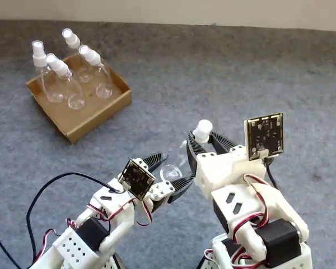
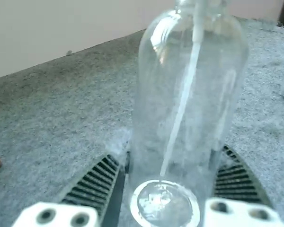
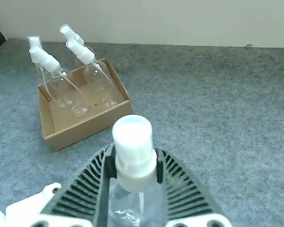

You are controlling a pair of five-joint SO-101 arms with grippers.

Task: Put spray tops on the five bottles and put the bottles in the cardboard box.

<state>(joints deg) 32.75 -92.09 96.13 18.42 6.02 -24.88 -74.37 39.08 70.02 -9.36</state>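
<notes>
4 capped bottles (image 1: pixel 73 84) already in cardboard box (image 1: pixel 103 119); 5th bottle (image 2: pixel 189 118) well apart from box, left gripper (image 1: pixel 176 169) jaws clamped on its body, right gripper (image 3: pixel 132 163) jaws pinching spray top (image 3: pixel 132 137) at neck, so prob. cap seating + boxing left.

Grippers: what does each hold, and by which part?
One clear bottle: left gripper grips its lower body, right gripper its white spray top.
</notes>
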